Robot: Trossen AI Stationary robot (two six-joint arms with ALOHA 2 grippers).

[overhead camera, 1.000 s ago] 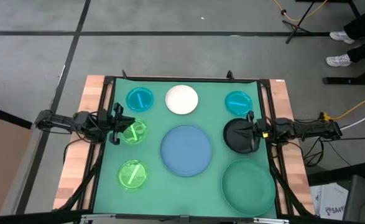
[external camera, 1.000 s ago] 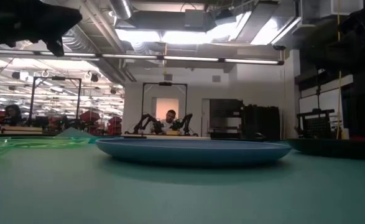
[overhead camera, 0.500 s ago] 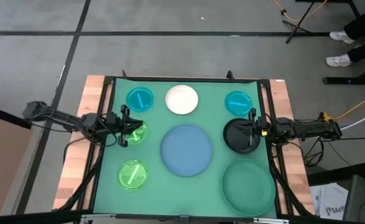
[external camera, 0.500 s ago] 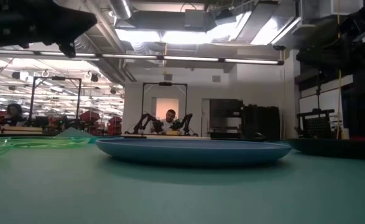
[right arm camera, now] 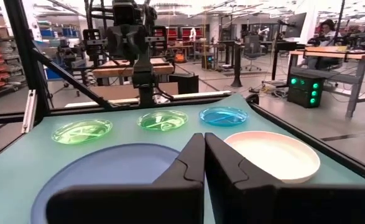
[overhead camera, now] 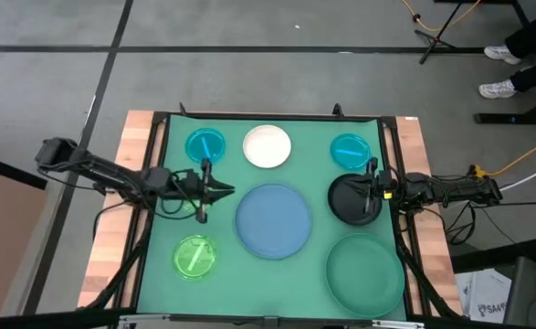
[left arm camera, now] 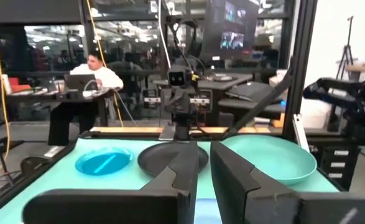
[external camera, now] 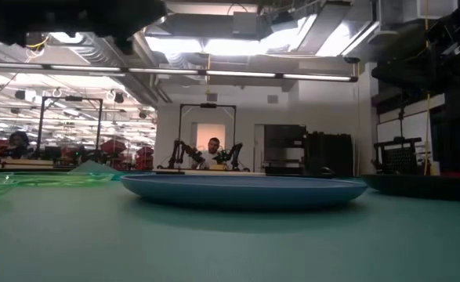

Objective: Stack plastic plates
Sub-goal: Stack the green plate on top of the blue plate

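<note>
green mat (overhead camera: 249,265) covers a wooden table; no readable labels. large blue plate (overhead camera: 273,220) sits centre, black plate (overhead camera: 350,198) right of it under the right gripper (overhead camera: 370,189), fingers closed and empty. left gripper (overhead camera: 215,191), fingers nearly together, hovers beside the blue plate.

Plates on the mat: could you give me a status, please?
Left tool shut, beside blue plate. Right tool shut over black plate. Nothing stacked yet.

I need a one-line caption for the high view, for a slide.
Left end effector hovers beside the blue plate; right end effector waits over the black plate, plates unstacked.
</note>
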